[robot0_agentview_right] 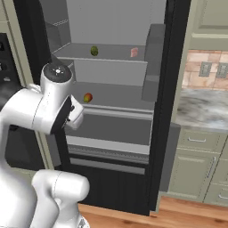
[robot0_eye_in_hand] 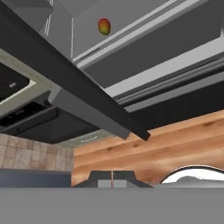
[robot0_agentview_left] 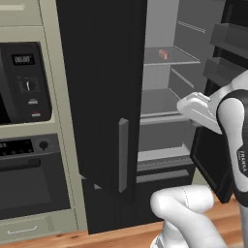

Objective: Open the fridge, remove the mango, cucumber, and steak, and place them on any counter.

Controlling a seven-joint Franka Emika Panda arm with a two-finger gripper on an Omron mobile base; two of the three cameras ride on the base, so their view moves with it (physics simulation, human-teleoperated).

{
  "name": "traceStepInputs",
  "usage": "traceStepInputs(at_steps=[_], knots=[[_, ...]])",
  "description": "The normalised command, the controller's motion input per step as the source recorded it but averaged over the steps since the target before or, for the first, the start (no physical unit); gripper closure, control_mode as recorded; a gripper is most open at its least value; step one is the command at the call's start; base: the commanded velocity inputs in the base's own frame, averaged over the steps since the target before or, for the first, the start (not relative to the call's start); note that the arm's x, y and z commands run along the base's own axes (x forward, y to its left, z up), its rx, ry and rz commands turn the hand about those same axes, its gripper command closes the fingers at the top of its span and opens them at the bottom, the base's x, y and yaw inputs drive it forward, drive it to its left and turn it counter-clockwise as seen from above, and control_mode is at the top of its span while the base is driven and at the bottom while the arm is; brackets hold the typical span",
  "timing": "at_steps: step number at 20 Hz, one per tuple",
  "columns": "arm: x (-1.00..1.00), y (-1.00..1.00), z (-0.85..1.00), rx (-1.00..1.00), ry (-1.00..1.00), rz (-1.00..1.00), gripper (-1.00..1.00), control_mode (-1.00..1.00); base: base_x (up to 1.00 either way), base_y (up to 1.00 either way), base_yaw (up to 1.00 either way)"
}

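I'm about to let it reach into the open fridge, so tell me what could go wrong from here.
1. The pincer is shut, so a reach for the mango would probably knock it along its shelf rather than grip it.
2. The left fridge door stands close beside the arm, so a wide swing might strike it or its grey handle.
3. The cucumber and steak sit toward the front of the upper shelf, so the arm could clip the shelf edge.

The fridge [robot0_agentview_right: 169, 111] stands open; cucumber [robot0_agentview_right: 94, 51] and steak [robot0_agentview_right: 134, 52] shelved above mango [robot0_agentview_right: 87, 97].
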Motion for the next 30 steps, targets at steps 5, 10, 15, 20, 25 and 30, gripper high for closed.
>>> traceStepInputs(at_steps=[5,10,15,20,25,30], knots=[[0.61,-0.04,0.17,-0.03,0.0,0.01,1.0,-1.0,0.0,0.0,0.0],[0.62,-0.08,0.17,0.0,0.0,0.04,1.0,-1.0,0.0,0.0,0.0],[0.58,-0.09,0.11,0.03,0.0,0.13,1.0,-1.0,0.0,0.0,0.0],[0.52,0.0,0.0,0.05,-0.05,0.18,1.0,-1.0,0.0,0.0,0.0],[0.56,0.0,0.01,0.03,-0.01,0.15,1.0,-1.0,0.0,0.0,0.0],[0.57,0.05,0.0,0.01,-0.07,0.12,1.0,-1.0,0.0,0.0,0.0]])
